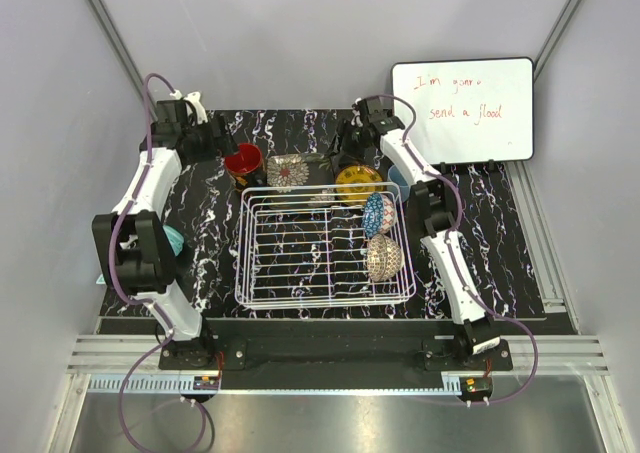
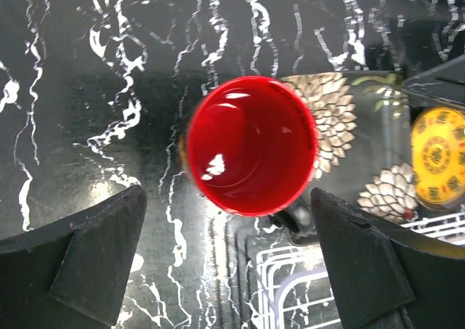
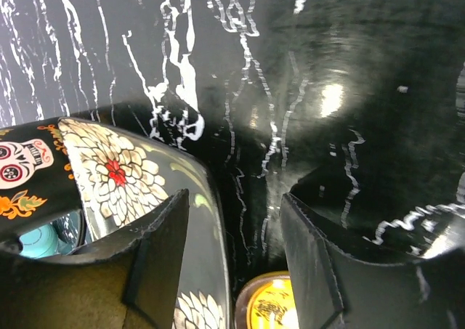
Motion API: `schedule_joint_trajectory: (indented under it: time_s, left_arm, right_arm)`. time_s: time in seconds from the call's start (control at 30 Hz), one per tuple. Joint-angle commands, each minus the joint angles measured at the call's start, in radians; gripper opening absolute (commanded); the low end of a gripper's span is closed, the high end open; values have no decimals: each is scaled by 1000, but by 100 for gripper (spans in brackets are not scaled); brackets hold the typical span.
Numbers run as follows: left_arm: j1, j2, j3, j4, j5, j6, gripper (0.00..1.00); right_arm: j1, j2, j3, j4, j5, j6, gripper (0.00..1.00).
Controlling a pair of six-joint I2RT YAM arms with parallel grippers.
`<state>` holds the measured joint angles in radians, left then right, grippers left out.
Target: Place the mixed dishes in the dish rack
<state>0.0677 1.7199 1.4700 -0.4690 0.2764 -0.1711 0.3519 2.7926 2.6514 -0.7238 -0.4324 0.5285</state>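
Standing upright just behind the far left corner of the dish rack (image 1: 310,263), the glossy red mug (image 2: 251,144) turns its open mouth straight up to the left wrist camera. The left gripper (image 2: 227,195) hangs above it with its jaws wide apart, one finger on each side of the mug in that view, clamping nothing.

The rack lies with its long axis from left to right in the top view. Inside it, at its right end, the blue bowl (image 1: 378,213) and the beige-brown bowl (image 1: 383,258) stand on edge, the blue one nearer the far rail.

The floral saucer (image 1: 290,171) lies flat and face up just behind that rail, beside the mug. The right gripper (image 3: 234,198) is low over the saucer's edge. Its jaws are partly apart and the rim lies in the gap; I cannot tell whether a finger touches it. The yellow plate (image 1: 357,183) lies flat behind the same rail. The light blue cup (image 1: 397,180) is just beyond the rack's far right corner.
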Motion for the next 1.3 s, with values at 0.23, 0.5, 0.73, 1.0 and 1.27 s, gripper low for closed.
schedule_joint_trajectory:
  time_s: [0.23, 0.5, 0.73, 1.0, 1.27]
  left_arm:
    - [23, -14, -36, 32, -23, 22, 99]
    - [32, -11, -27, 30, -13, 12, 99]
    - [35, -28, -39, 32, -6, 10, 99]
    - [43, -42, -46, 35, 1, -7, 99]
    - [43, -78, -60, 41, 20, -28, 99]
  right_arm:
    - [62, 50, -14, 38, -51, 7, 53]
    - [76, 48, -73, 40, -40, 1, 26]
    - [75, 50, -90, 40, -48, 4, 0]
    - [76, -90, -79, 40, 0, -30, 0]
    - [75, -257, -39, 43, 86, -117, 0]
